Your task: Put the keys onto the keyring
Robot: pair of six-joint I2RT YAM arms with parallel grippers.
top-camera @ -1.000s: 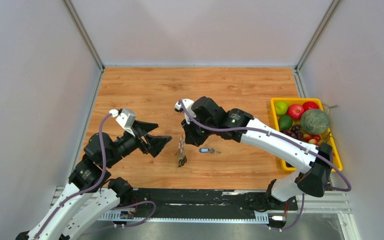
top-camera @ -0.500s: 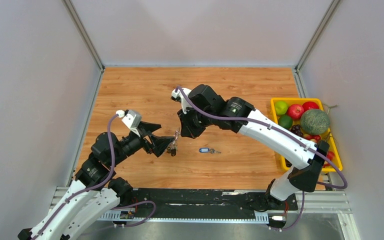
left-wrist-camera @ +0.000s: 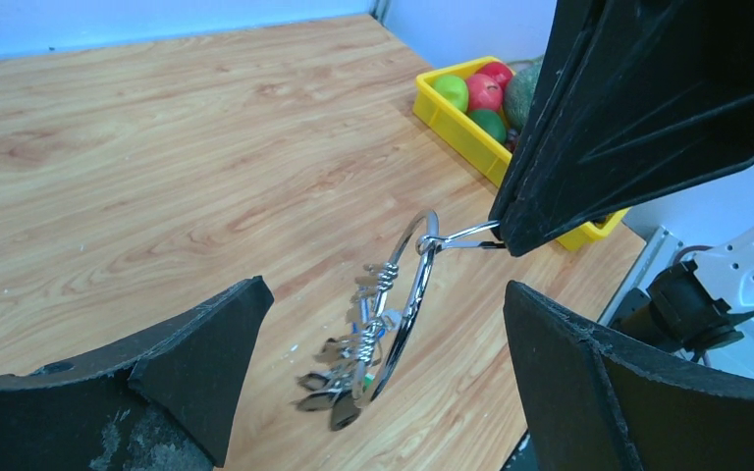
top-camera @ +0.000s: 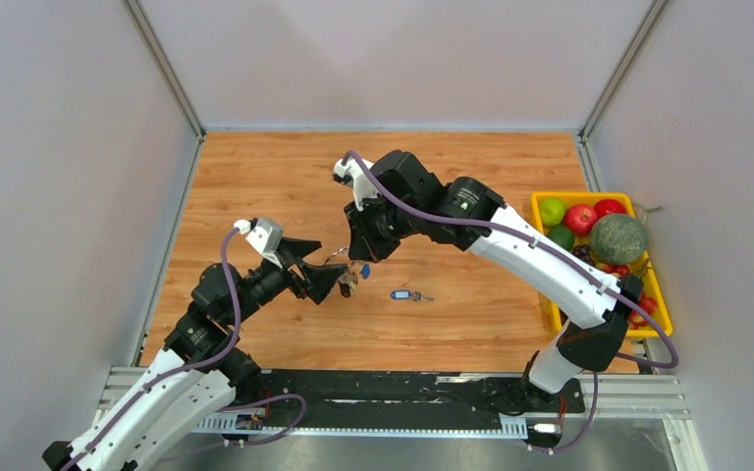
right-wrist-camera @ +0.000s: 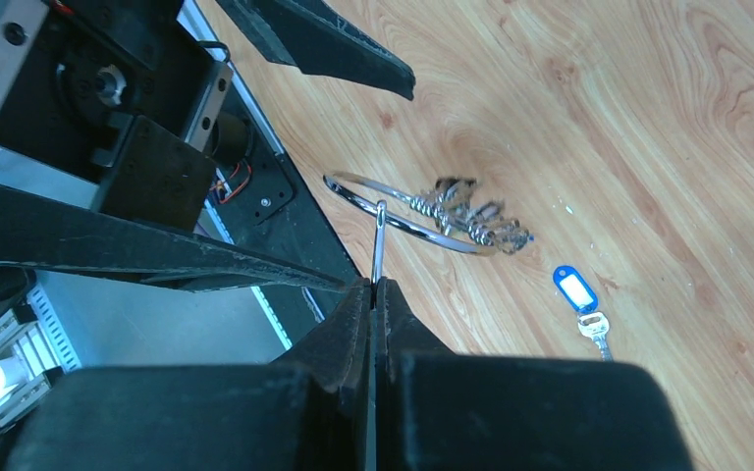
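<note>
The keyring hangs in the air, tilted, with several keys bunched on its lower part. My right gripper is shut on a thin wire loop linked to the ring's top and holds the bunch above the table. My left gripper is open, one finger on each side of the ring, touching nothing. In the top view the ring hangs between the left gripper and the right gripper. A loose key with a blue tag lies on the wood, also in the right wrist view.
A yellow bin of fruit stands at the table's right edge, also in the left wrist view. The black rail runs along the near edge. Grey walls enclose the wooden table.
My right gripper has lifted the keyring bunch higher and carried it left and back. My left gripper has moved right and a little down and now straddles the ring, still open.
</note>
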